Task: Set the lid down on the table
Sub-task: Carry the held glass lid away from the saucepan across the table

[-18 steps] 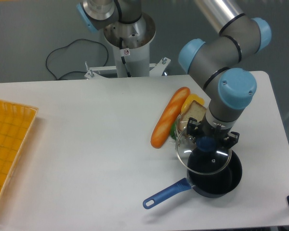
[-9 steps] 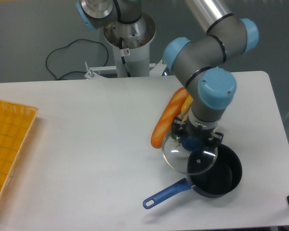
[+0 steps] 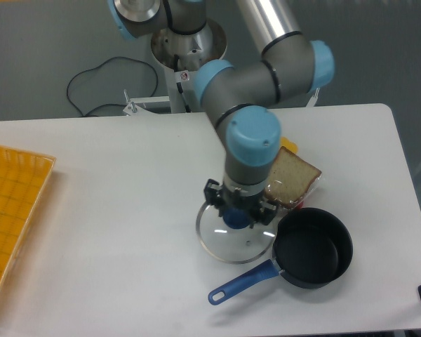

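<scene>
The lid (image 3: 224,241), clear glass with a thin metal rim and a blue knob, hangs over the white table (image 3: 119,196), left of the dark saucepan (image 3: 313,247). My gripper (image 3: 238,216) points straight down and is shut on the lid's blue knob. The lid's rim does not touch the tabletop. The saucepan stands uncovered, its blue handle (image 3: 240,282) reaching toward the front left, just under the lid's front edge.
A slice of bread (image 3: 292,184) and a bit of yellow food lie behind the pan, partly hidden by my arm. An orange-yellow gridded tray (image 3: 10,210) sits at the table's left edge. The robot base stands at the back.
My gripper has carried the lid leftward off the saucepan. The arm now hides the orange baguette-shaped food.
</scene>
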